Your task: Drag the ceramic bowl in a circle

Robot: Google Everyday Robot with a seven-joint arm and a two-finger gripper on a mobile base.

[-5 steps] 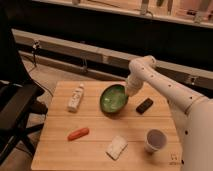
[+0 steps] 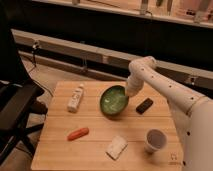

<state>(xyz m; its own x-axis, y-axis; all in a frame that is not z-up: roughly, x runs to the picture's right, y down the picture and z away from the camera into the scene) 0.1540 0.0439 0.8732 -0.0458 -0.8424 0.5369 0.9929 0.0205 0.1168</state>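
The ceramic bowl (image 2: 113, 102) is round, glossy and green with a darker rim. It sits on the wooden table (image 2: 95, 150) near the back middle and looks tipped up on its right side. My gripper (image 2: 129, 95) is at the bowl's right rim, at the end of the white arm (image 2: 165, 87) that reaches in from the right. The arm's wrist hides the fingertips.
A white bottle (image 2: 75, 98) lies left of the bowl. A black object (image 2: 144, 105) lies to its right. An orange carrot-like item (image 2: 78, 133), a white packet (image 2: 116, 147) and a white paper cup (image 2: 155, 140) lie nearer the front. A black chair (image 2: 15, 107) stands to the left.
The bowl and gripper have stayed in nearly the same place; the bowl seems slightly more tilted toward the left.
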